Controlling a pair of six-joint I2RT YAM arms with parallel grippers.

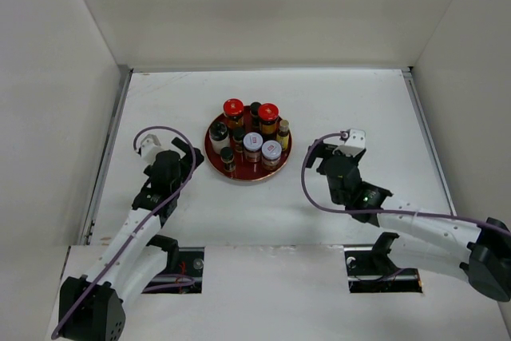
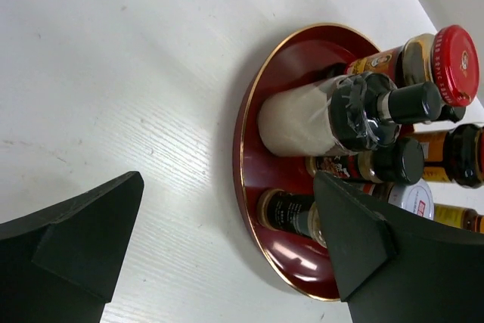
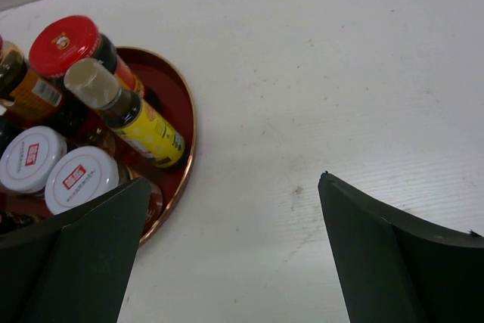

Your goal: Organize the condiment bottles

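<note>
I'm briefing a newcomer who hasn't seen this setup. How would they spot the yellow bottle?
Find the crowded round red tray in the middle of the table. At its right rim, beside a red-lidded jar, stands the yellow bottle. It is the only slim one with a yellow body and a tan cap.

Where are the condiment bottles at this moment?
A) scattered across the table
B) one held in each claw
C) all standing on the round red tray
C: the condiment bottles all stand on the red tray, and the left claw and right claw are open and empty.
</note>
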